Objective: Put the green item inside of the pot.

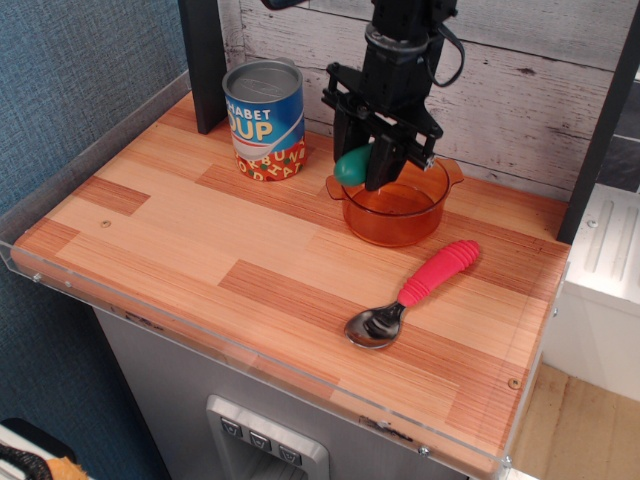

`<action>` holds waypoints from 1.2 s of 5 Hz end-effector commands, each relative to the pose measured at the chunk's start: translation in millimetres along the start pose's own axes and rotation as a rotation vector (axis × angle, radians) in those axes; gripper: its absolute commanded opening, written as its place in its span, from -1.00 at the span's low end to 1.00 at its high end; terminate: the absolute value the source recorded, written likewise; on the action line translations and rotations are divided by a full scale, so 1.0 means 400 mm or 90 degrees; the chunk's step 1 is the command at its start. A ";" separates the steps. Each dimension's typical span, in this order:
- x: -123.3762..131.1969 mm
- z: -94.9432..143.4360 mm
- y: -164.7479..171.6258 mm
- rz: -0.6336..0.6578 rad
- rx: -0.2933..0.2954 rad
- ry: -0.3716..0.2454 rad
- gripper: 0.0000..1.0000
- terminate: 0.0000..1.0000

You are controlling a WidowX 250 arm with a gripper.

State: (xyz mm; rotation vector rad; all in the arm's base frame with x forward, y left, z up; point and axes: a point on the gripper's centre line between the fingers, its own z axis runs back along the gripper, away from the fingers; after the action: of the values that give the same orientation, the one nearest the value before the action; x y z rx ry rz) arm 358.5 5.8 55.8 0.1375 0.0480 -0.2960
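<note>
The orange translucent pot (402, 208) stands at the back of the wooden table, right of centre. My black gripper (366, 165) hangs over the pot's left rim, shut on the teal-green capsule (351, 165). Only the capsule's rounded lower left end shows between the fingers; the rest is hidden by the gripper. The capsule is held just above the rim, at the pot's left edge. The pot looks empty inside.
A blue soup can (265, 119) stands left of the pot, close to the gripper. A pink-handled spoon (414, 290) lies in front of the pot. A black post (202, 60) rises behind the can. A white plank wall (520, 80) backs the table.
</note>
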 end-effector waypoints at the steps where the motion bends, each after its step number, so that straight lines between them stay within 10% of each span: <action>1: 0.019 0.019 -0.006 -0.003 0.009 -0.041 -1.00 -1.00; 2: 0.019 0.031 0.001 0.008 0.008 -0.063 1.00 -1.00; 6: -0.019 0.123 0.034 0.048 -0.002 -0.121 1.00 -1.00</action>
State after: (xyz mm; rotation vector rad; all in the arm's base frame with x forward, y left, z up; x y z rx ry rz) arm 352.9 11.6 88.9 0.0972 -0.0819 -0.2408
